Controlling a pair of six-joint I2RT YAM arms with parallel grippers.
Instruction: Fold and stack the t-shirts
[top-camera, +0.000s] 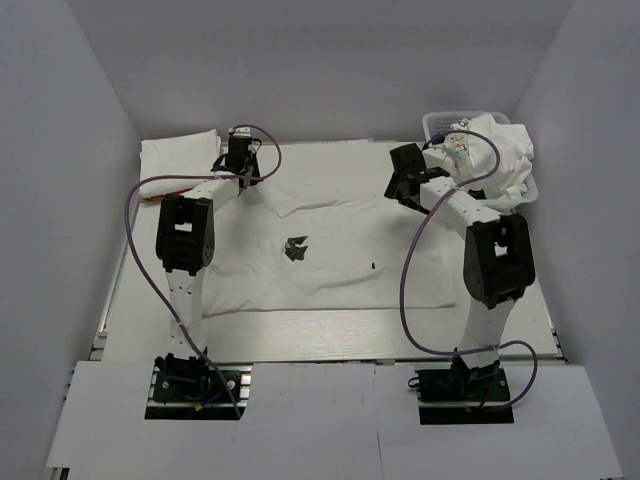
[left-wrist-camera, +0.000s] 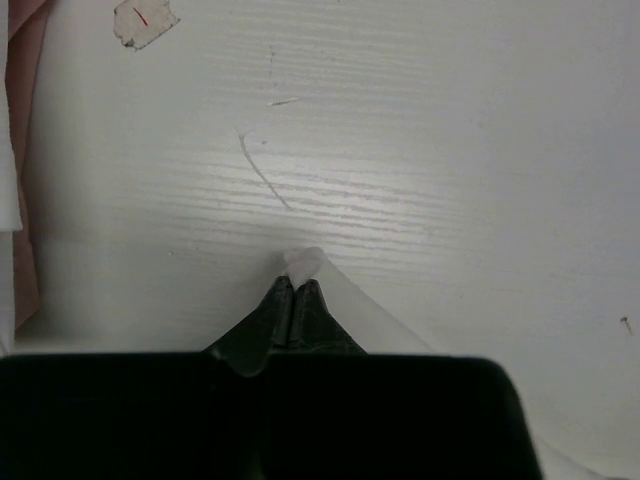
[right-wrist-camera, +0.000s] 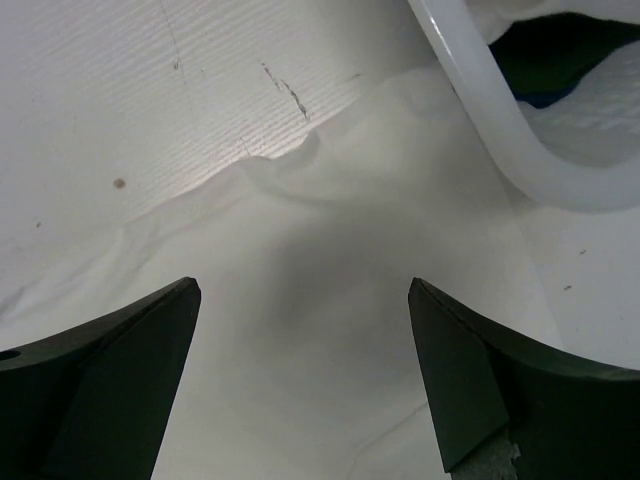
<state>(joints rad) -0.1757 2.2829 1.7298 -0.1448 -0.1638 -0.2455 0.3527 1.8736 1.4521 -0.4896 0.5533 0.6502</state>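
Top view, printed t-shirt (top-camera: 340, 265): spread flat in the middle of the bench (top-camera: 300, 335), print side up. Its long axis runs left to right across the bench. I cannot tell which edge is the neck.
Top view, other t-shirts: a folded white pile (top-camera: 178, 155) sits at the far left corner. A crumpled heap (top-camera: 495, 150) fills the basket (top-camera: 437, 122) at the far right.
Top view, arms: the left gripper (top-camera: 238, 150) is at the shirt's far left corner, and the right gripper (top-camera: 405, 185) is over its far right edge.
Left wrist view, left gripper: pinched tight on a small cloth tip (left-wrist-camera: 303, 262) at bench level.
Right wrist view, right gripper: spread wide and holding nothing. It hangs above white cloth, with the basket rim (right-wrist-camera: 480, 110) just beside it.
Risk, left side: the hold takes so little fabric that, as I judge it, the tip could slip out once the corner is lifted or pulled.
Risk, right side: only one corner is gripped, so a pull now would likely drag the shirt askew. A descent too close to the basket could catch its rim.
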